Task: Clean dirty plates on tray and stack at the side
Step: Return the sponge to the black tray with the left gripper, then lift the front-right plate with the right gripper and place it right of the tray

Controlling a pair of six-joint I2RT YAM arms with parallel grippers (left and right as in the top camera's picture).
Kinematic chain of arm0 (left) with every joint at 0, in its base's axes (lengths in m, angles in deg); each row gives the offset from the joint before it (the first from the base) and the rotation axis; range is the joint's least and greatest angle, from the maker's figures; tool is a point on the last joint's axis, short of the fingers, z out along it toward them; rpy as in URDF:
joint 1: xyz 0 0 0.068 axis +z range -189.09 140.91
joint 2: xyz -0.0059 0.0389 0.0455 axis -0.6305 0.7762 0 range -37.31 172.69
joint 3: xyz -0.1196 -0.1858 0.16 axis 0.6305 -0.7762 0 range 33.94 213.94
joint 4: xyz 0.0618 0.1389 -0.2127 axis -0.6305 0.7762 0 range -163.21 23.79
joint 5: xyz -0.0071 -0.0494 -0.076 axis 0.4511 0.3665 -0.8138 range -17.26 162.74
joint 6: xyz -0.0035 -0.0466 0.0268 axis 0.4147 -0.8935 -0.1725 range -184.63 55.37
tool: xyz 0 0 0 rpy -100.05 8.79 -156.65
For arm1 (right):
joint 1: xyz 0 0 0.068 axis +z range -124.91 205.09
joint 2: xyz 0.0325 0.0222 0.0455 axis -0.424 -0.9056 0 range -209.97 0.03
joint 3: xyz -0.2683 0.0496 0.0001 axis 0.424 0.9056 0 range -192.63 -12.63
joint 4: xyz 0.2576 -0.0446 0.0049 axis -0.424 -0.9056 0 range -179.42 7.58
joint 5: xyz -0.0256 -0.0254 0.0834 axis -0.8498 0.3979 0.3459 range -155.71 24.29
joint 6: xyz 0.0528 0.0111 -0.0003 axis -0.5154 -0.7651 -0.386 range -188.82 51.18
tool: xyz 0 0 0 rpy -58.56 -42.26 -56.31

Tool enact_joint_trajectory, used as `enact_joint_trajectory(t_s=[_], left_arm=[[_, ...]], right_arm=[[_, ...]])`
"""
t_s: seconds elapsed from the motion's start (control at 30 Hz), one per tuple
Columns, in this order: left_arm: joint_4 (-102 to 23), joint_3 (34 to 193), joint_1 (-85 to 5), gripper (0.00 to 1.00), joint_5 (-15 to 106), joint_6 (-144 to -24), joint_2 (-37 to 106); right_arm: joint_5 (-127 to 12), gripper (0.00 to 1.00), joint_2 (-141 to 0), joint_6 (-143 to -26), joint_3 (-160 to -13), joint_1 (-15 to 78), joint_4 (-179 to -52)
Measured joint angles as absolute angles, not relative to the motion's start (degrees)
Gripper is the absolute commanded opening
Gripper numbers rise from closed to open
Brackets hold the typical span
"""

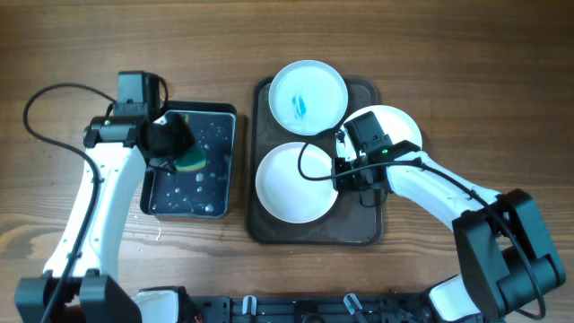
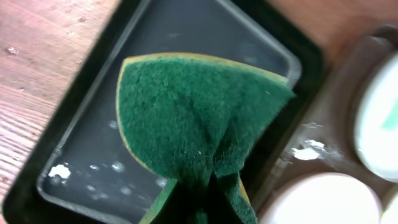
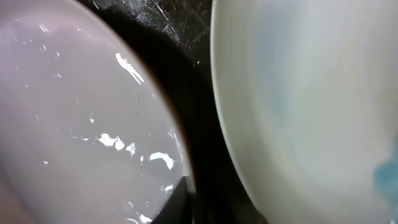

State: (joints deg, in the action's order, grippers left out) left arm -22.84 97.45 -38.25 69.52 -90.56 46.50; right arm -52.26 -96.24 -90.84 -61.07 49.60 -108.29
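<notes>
A green scouring sponge (image 2: 193,118) was held pinched and folded in the left hand (image 1: 178,151) above the water-filled black tray (image 1: 235,161), set on the table (image 1: 448,54) just left of the brown tray (image 1: 314,231). On the brown tray, a smeared plate (image 1: 318,85) was seen at the far end and a wet plate (image 1: 291,184) at the near left. A third plate (image 1: 399,126) overhung the right rim, partly covered by the right arm. The right hand (image 1: 350,169) was positioned between the wet plate and the third plate; it was nearly shut; whether it was moving could not be told.
</notes>
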Motion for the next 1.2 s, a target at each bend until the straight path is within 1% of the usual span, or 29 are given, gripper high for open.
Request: enact_joint_trajectory(t_s=[0.1, 0.13, 0.2, 0.23, 0.3, 0.33, 0.43, 0.47, 0.53, 0.57, 0.63, 0.67, 0.77, 0.8, 0.83, 0.97, 1.03, 1.1, 1.2], left_arm=[[-24.15, 92.99, -36.3, 0.05, 70.76, -90.35, 49.93], [-24.02, 92.09, -36.04, 0.07, 70.81, -90.15, 51.16], [-24.0, 91.26, -36.02, 0.21, 70.48, -89.36, 52.84], [-24.04, 91.26, -36.02, 0.25, 70.26, -88.97, 52.86], [-24.13, 91.29, -36.0, 0.39, 69.47, -88.47, 52.75], [-23.67, 91.33, -36.0, 0.43, 69.17, -88.16, 52.71], [-20.37, 92.82, -35.91, 0.61, 67.92, -87.88, 51.66], [-19.39, 93.65, -35.76, 0.69, 67.66, -87.72, 51.13], [-17.22, 96.86, -35.03, 0.73, 66.89, -88.01, 49.06], [-16.22, 98.91, -34.44, 0.8, 66.83, -87.81, 47.61], [-14.01, 101.69, -33.22, 0.84, 66.65, -87.66, 45.71], [-12.46, 103.88, -31.8, 0.88, 66.48, -87.83, 44.38], [-9.73, 107.87, -27.95, 0.94, 65.54, -88.31, 41.52], [-9.33, 108.71, -26.62, 0.98, 64.86, -88.47, 40.51], [-9.14, 109.25, -25.09, 1.0, 63.81, -88.77, 39.2], [-8.9, 109.4, -20.13, 1.0, 60.55, -88.92, 34.63], [-8.9, 109.4, -18.34, 1.0, 59.75, -88.92, 32.69], [-8.9, 109.4, -17.72, 1.0, 59.31, -88.95, 31.37], [-8.9, 109.43, -17.68, 1.0, 59.07, -88.92, 30.94]], right_arm=[[-52.3, 0.04, -96.24, -90.51, -61.16, 49.52, -109.49], [-52.3, 0.04, -96.24, -90.3, -61.62, 49.45, -111.15], [-52.5, 0.04, -96.26, -89.51, -63.09, 49.41, -115.44], [-52.58, 0.04, -96.26, -89.2, -63.63, 49.41, -116.55], [-53.17, 0.04, -96.35, -87.96, -66.15, 49.41, -120.42], [-53.55, 0.05, -96.37, -87.5, -67.59, 49.41, -121.99], [-54.44, 0.04, -96.39, -85.64, -71.87, 49.41, -126.15], [-54.79, 0.04, -96.42, -85.12, -73.71, 49.41, -128.2], [-55.32, 0.04, -96.42, -83.76, -77.99, 49.41, -132.73], [-55.43, 0.04, -96.42, -83.11, -80.7, 49.41, -135.26], [-55.58, 0.04, -96.48, -82.41, -85.01, 49.43, -138.98], [-55.67, 0.04, -96.52, -82.14, -87.94, 49.58, -140.7], [-55.71, 0.04, -97.16, -81.95, -93.99, 51.15, -142.15], [-55.75, 0.04, -98.01, -81.95, -96.22, 52.23, -142.63], [-55.75, 0.04, -99.76, -81.95, -99.21, 53.8, -142.93], [-55.99, 0.04, -109.44, -81.99, -110.27, 59.85, -143.92], [-57.92, 0.04, -114.86, -81.99, -116.42, 62.28, -142.04], [-62.68, 0.04, -118.4, -82.65, -119.45, 65.38, -138.02], [-72.04, 0.04, -118.91, -83.61, -119.74, 69.71, -134.69]])
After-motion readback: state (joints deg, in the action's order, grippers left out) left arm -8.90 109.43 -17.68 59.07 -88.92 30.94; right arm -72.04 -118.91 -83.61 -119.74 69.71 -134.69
